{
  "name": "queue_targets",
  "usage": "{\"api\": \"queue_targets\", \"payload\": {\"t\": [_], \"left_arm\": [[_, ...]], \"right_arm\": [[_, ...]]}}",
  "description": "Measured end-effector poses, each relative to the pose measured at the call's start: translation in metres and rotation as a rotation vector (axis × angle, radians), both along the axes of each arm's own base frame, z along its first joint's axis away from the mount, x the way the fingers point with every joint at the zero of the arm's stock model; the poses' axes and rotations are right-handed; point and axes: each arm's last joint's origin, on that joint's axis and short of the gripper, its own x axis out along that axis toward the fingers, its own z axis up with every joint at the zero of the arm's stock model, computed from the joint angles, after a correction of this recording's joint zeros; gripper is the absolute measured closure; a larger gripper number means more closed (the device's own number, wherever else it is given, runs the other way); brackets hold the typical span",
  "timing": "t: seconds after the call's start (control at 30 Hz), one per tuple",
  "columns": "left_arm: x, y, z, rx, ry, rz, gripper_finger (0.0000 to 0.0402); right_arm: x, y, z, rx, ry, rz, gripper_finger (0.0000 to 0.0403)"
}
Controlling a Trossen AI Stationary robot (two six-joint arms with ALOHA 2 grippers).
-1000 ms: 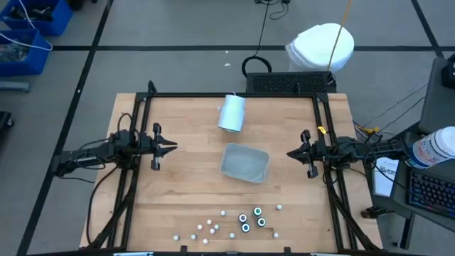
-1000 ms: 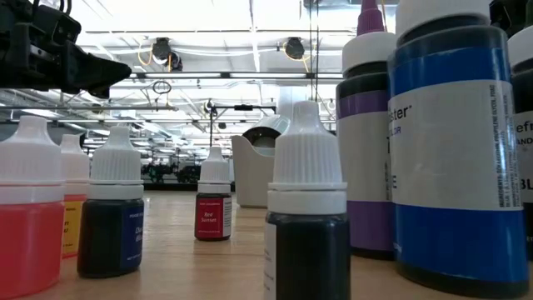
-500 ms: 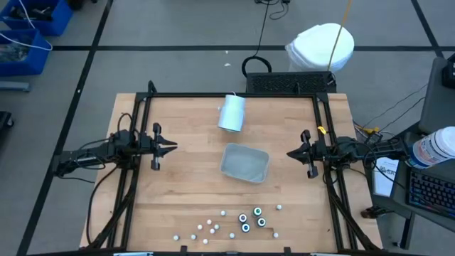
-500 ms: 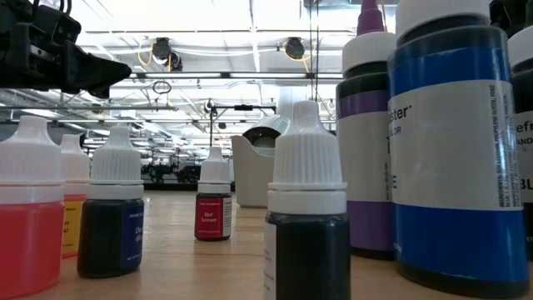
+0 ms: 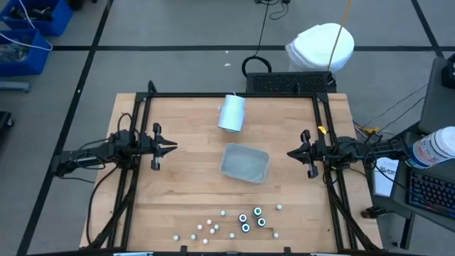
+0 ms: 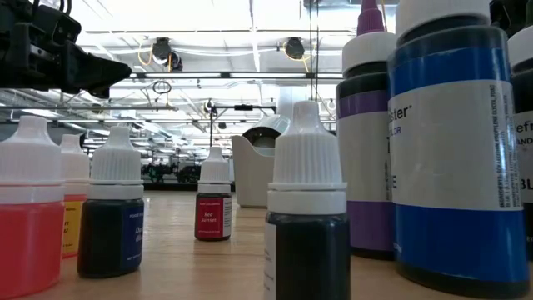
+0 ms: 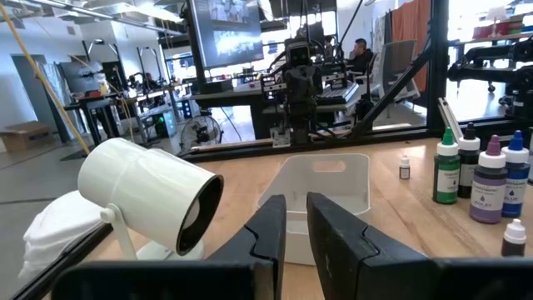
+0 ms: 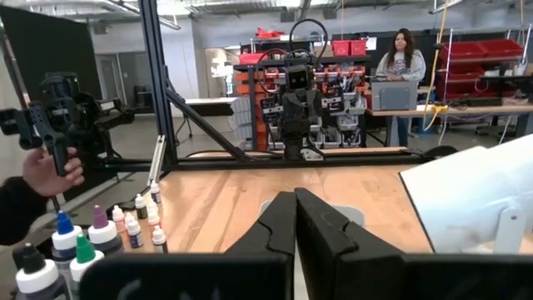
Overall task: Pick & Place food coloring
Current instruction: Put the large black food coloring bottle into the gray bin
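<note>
Claws on both arms stayed parked over the last second, and nothing on the table shifted. Left claw hovered at the table's left side, fingers a slit apart and empty; right claw hung at the right side, pinched shut on nothing. Between them lay the pale tray, with a white lamp standing beyond it. Food coloring bottles stood clustered near the table's front edge, well apart from either claw, suggesting no pick had begun.

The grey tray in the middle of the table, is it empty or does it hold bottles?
Empty: the tray shows only bare floor, and the bottles stand apart.
</note>
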Motion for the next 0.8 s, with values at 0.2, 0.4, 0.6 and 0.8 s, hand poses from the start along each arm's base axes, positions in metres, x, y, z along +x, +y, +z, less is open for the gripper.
{"api": "queue_targets", "payload": {"t": [0.2, 0.4, 0.6, 0.8], "left_arm": [[0.000, 0.000, 0.000, -0.041, -0.002, -0.002, 0.0341], [0.000, 0.000, 0.002, -0.104, -0.020, -0.006, 0.0341], [0.000, 0.000, 0.005, -0.238, -0.057, -0.022, 0.0341], [0.000, 0.000, 0.005, -0.314, -0.055, -0.039, 0.0341]], "right_arm": [[0.000, 0.000, 0.000, 0.052, 0.004, 0.006, 0.0403], [-0.001, 0.000, 0.004, -0.036, -0.047, -0.009, 0.0403], [-0.003, 0.000, 0.019, -0.106, -0.200, -0.031, 0.0403], [0.005, 0.006, 0.060, -0.213, -0.168, 0.000, 0.0403]]}}
